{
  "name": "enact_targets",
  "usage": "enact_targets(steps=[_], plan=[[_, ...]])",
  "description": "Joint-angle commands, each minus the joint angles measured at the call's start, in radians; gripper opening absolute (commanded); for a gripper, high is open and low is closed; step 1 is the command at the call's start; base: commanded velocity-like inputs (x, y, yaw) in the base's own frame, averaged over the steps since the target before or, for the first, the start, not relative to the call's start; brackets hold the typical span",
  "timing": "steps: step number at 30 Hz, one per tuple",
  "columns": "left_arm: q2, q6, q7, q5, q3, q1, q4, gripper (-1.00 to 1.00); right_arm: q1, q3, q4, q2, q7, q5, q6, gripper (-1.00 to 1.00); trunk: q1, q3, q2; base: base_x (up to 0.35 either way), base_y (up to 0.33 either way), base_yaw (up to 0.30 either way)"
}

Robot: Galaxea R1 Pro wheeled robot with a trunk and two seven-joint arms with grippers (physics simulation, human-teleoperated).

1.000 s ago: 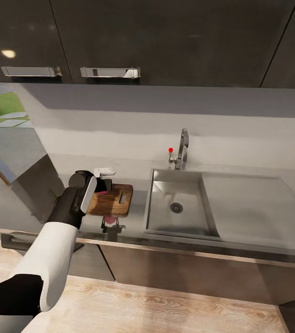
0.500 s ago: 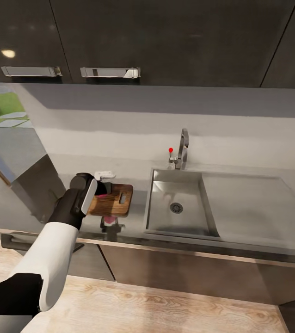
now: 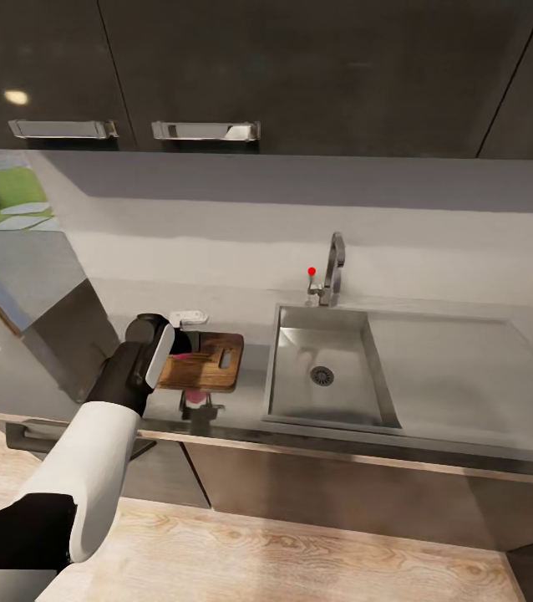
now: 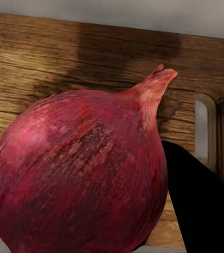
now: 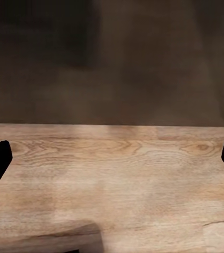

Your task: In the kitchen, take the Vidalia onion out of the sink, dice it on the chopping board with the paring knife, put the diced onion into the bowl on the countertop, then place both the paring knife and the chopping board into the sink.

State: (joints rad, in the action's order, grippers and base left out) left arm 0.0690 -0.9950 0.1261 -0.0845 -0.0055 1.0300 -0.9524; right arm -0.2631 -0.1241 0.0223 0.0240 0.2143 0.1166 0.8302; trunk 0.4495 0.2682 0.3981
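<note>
Head view: left pincer (image 3: 185, 347) holds the onion (image 3: 190, 356) over the board (image 3: 205, 361) on the worktop (image 3: 250, 393), just left of the sink (image 3: 331, 376). Left wrist view: onion (image 4: 83, 171) clenched between dark fingers (image 4: 196, 205); firm, round, slick-skinned, prob best gripped across its widest part. Right wrist view: right pincer (image 5: 112, 158) spread wide over wood floor (image 5: 112, 179).

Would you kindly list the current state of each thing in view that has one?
Vidalia onion: whole, uncut, held over the board.
Left gripper: shut on the onion.
Right gripper: open, holding nothing, above wooden floor.
Chopping board: flat on the countertop, beside the sink.
Sink: basin empty.
</note>
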Motion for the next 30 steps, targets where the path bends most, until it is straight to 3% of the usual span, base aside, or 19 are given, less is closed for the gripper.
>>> enact_targets(steps=[1,30], plan=[[0.000,-0.004,0.009,-0.009,-0.001,0.001,0.000,-1.00,-0.001,-0.008,-0.001,0.000,0.004,0.011,0.003,1.00,0.001,0.002,0.002,0.000,0.009,0.000],[0.000,-0.004,0.009,-0.011,-0.001,0.001,0.012,-1.00,-0.001,-0.008,-0.001,-0.004,0.002,0.011,0.003,1.00,0.001,0.003,0.002,0.000,0.053,0.000]])
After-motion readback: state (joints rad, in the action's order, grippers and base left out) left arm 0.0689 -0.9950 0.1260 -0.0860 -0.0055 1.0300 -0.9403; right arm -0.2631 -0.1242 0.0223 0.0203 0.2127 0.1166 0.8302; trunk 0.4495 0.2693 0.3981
